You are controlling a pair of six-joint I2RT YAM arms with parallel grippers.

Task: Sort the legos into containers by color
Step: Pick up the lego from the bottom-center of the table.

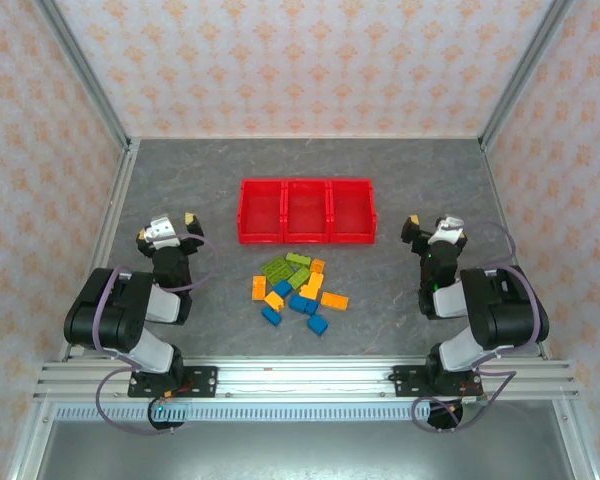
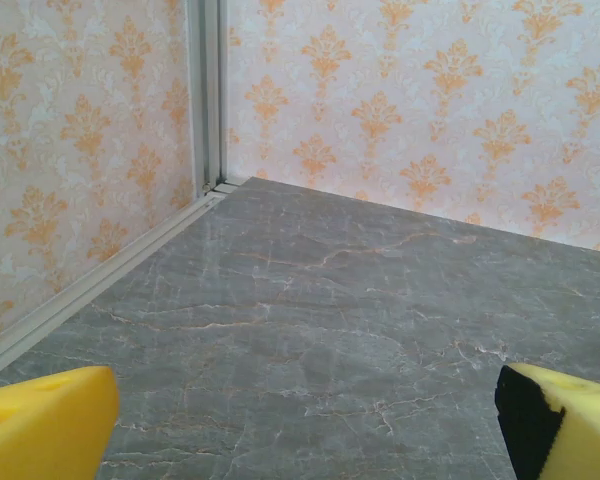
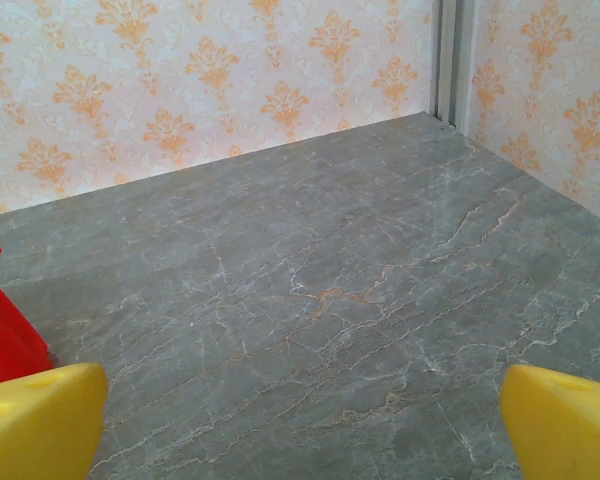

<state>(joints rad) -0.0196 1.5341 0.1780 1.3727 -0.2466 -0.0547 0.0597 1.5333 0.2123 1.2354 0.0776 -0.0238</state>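
Here, left gripper [image 1: 168, 226] and right gripper [image 1: 432, 224] gape wide (three containers [image 1: 284, 212], roughly fifteen legos [image 1: 298, 290]).

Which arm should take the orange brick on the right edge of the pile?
Right, probably: the right gripper, open, is nearer the orange brick; the left gripper would have to reach over the other legos.

The left arm [image 1: 120, 315] and right arm [image 1: 495, 310] are both folded, elbows low by their bases, wrists aimed forward. The left gripper [image 1: 167, 226] holds its yellow fingers [image 2: 42, 425] spread wide. The right gripper [image 1: 434, 227] matches, its fingers [image 3: 565, 425] wide apart and level.
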